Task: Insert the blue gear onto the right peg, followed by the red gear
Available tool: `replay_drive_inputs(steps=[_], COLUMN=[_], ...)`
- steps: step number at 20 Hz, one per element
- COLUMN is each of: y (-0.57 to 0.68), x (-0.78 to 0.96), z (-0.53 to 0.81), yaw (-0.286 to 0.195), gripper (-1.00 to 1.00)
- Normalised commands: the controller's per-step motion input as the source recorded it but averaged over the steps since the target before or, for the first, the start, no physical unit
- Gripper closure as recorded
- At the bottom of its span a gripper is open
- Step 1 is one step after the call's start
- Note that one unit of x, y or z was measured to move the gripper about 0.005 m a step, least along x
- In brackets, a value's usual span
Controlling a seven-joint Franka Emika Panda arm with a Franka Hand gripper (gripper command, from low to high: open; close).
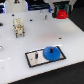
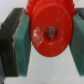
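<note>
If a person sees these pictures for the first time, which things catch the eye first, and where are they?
The blue gear stands out most: it lies on the grey plate, at the end toward the exterior view's right. Next is the red gear, which fills the wrist view, held between the gripper pads; in the exterior view it hangs high near the top, right of centre. A small pale wooden object stands on the white table at the left.

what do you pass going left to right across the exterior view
small wooden figure → grey plate → blue gear on the plate → red gear, held up in the claw
</note>
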Motion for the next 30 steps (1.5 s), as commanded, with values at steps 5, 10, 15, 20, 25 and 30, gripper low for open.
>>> replay_drive_inputs(steps=[5, 10, 15, 20, 25, 30], y=[-0.12, -0.19, -0.25, -0.26, -0.24, -0.23], x=[0.8, 0.79, 0.75, 0.69, 0.6, 0.35], z=[0.33, 0.24, 0.16, 0.09, 0.02, -0.02], yaw=[0.0, 0.0, 0.0, 0.0, 0.0, 0.0], gripper=[1.0, 1.0, 1.0, 1.0, 1.0, 1.0])
